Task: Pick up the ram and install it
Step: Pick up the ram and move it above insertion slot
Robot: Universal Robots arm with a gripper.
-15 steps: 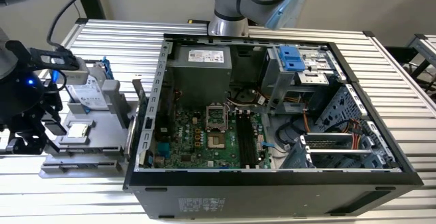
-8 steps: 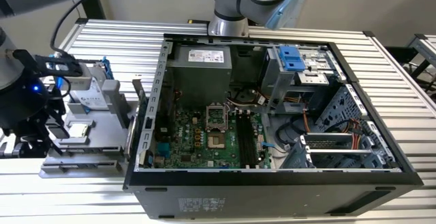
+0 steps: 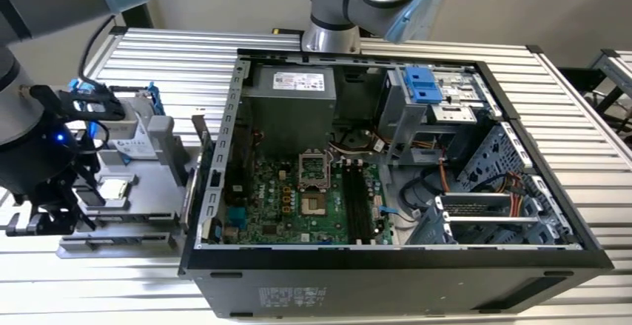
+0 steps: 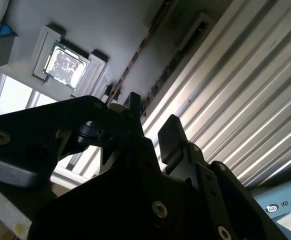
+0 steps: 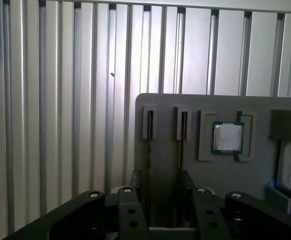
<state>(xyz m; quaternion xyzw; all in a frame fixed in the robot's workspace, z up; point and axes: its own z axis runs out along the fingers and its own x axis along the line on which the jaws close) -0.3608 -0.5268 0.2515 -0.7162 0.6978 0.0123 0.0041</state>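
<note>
The ram is a thin stick standing on edge in a narrow slot of the grey parts tray. In the second wrist view the ram shows as a dark thin line. My gripper hangs just above the tray, open, with its black fingers on either side of the ram's near end, apart from it. In the exterior view the gripper is low at the tray's end, on that view's left. The black motherboard slots lie inside the open computer case.
A square silver processor chip sits in a tray pocket beside the slots. A grey hard drive with a blue bracket rests further along the tray. The case wall rises right beside the tray. Ribbed metal tabletop surrounds everything.
</note>
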